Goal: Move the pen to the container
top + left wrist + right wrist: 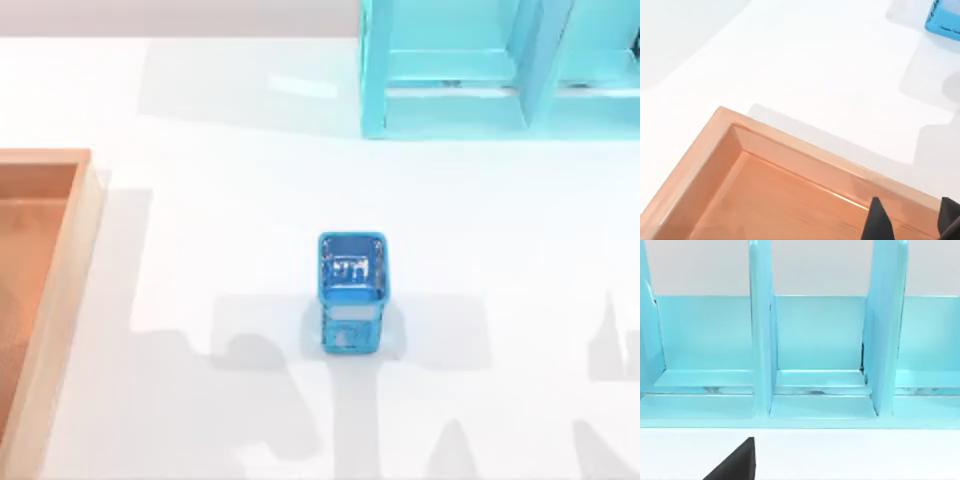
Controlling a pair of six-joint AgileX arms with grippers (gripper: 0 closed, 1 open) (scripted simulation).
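Top view: smooth plank-walled wooden container (45, 300) sitting at frame's left edge on white counter (220, 200) | blue mesh cup (352, 290) standing centre | turquoise shelf unit (500, 70) occupying upper right | left gripper (910, 222) hovering over the container, dark pointed jaws apart | right gripper facing the shelf unit, jaws: cannot tell

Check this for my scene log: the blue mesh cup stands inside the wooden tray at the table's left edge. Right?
Not quite. The blue mesh cup stands on the bare white table near its middle, well apart from the wooden tray, which does sit at the left edge. The top view shows the gap between them.
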